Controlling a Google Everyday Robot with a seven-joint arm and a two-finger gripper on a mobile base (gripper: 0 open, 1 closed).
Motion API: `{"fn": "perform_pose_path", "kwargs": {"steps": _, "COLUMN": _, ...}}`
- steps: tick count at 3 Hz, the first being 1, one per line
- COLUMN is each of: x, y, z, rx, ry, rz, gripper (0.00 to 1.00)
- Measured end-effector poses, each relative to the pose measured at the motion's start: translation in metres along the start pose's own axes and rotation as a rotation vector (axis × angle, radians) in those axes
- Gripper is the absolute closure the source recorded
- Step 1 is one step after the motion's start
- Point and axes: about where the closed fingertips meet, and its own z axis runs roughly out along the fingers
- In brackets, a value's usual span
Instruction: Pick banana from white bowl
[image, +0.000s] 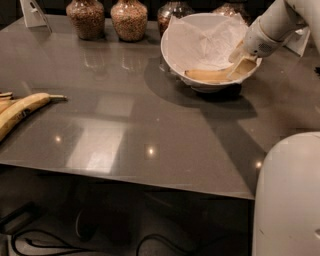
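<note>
The white bowl (175, 37) stands at the back right of the dark table, lined with crinkled white paper. The small pale-yellow banana (205, 75) lies along the bowl's near inner side. My gripper (239, 60) reaches into the bowl from the right, on a white arm. It is open, with its tan fingers (243, 67) at the banana's right end, one of them overlapping that tip. The banana rests on the paper and is not lifted.
Several glass jars of brown grains (129, 19) line the table's back edge, left of the bowl. Bigger yellow bananas (22, 110) lie at the left edge. A white card stand (33, 12) is at the back left. The robot's white body (287, 195) fills the lower right.
</note>
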Motion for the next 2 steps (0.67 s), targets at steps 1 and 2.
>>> {"fn": "perform_pose_path", "kwargs": {"steps": 1, "x": -0.0022, "y": 0.0005, "z": 0.0066, "rx": -0.026, "ry": 0.000, "rz": -0.003, "gripper": 0.49}}
{"fn": "perform_pose_path", "kwargs": {"steps": 2, "x": -0.0100, "y": 0.0004, "z": 0.0153, "rx": -0.051, "ry": -0.010, "rz": -0.023, "gripper": 0.46}}
